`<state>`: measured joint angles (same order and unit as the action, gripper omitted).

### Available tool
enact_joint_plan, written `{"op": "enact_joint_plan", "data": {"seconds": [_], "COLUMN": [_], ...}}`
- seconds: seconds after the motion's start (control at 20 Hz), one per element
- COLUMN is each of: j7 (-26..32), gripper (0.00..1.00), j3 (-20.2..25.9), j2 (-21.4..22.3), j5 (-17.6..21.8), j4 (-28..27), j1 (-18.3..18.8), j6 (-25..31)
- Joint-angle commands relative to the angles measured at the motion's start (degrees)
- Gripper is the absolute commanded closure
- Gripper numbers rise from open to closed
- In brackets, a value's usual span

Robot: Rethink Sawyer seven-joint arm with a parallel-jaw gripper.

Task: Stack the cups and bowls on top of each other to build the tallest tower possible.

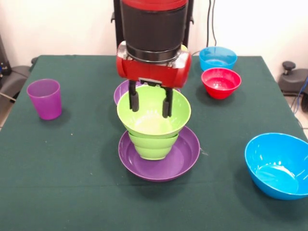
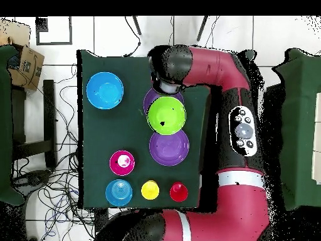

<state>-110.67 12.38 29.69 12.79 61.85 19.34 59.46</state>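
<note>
Green cloth covers the tabletop [image 1: 72, 192] in the front view. At the middle sits a big purple bowl [image 1: 185, 156] with a lime green bowl [image 1: 154, 147] inside it. A second lime green bowl [image 1: 154, 122] is on top of that one. The pincer [image 1: 150, 101] has its two black fingers apart and clear of this top bowl's rim, so it looks open. Another purple bowl [image 1: 120, 91] peeks out behind. At nine o'clock stands a purple cup [image 1: 44, 98]. At one o'clock are a red bowl [image 1: 221, 82] and a light blue bowl [image 1: 218, 57]. At four o'clock is a big blue bowl [image 1: 276, 166].

From overhead, the lime bowl [image 2: 167, 115] is at the middle, with the yellow cup [image 2: 150, 190] and red cup [image 2: 178, 191] at six o'clock.
</note>
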Motion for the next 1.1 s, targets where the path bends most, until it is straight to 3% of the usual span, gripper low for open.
{"op": "enact_joint_plan", "data": {"seconds": [0.05,0.35,0.65,1.1], "j7": [-1.5,-0.8,1.0,5.9], "gripper": [0.0,0.0,0.0,0.0], "j3": [2.2,2.1,2.1,3.4], "j2": [-3.0,-4.6,-5.7,-1.2], "j5": [0.0,0.1,0.8,1.5], "j4": [-2.9,-0.4,1.2,16.5], "j1": [-2.6,-2.1,-1.6,3.8], "j6": [3.1,-2.6,-4.3,-15.2]}}
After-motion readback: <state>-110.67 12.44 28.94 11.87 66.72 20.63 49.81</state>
